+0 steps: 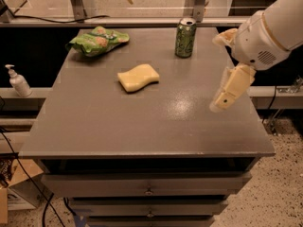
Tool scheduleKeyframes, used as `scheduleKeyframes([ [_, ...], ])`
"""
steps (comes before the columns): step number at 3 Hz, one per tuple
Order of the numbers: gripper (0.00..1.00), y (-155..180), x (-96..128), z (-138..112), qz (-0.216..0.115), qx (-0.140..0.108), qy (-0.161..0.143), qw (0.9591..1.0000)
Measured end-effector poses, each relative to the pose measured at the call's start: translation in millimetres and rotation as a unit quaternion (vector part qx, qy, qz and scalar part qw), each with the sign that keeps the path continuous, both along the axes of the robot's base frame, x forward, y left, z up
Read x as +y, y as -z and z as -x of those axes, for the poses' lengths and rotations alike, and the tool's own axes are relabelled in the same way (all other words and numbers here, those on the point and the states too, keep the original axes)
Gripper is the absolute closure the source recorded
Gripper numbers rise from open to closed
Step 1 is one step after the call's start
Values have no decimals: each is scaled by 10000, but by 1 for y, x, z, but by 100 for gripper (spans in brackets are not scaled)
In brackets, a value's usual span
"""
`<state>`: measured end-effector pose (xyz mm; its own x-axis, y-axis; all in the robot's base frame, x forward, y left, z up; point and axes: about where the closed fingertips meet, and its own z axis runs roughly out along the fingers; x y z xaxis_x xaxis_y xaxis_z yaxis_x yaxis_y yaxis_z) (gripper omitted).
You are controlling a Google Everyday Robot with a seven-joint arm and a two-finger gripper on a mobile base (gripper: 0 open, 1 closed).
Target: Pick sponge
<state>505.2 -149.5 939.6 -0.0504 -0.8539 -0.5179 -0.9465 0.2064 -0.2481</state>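
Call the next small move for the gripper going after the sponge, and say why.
Probably carry the gripper left over the table toward the sponge, staying above the surface. The gripper hangs near the table's right edge, well apart from the sponge, which lies flat left of centre. The soda can stands farther back, so a path in front of it looks free.

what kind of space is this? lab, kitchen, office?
Probably a robot test lab: grey drawer cabinet as table, loose cables on the floor, metal frame posts behind. The gripper hangs over the cabinet's picture-right side, apart from the sponge.
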Motion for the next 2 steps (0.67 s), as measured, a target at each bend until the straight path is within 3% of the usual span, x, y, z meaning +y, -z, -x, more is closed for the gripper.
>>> scheduleKeyframes([
  [2, 0, 0, 1, 0, 6, -6, 4, 10000],
])
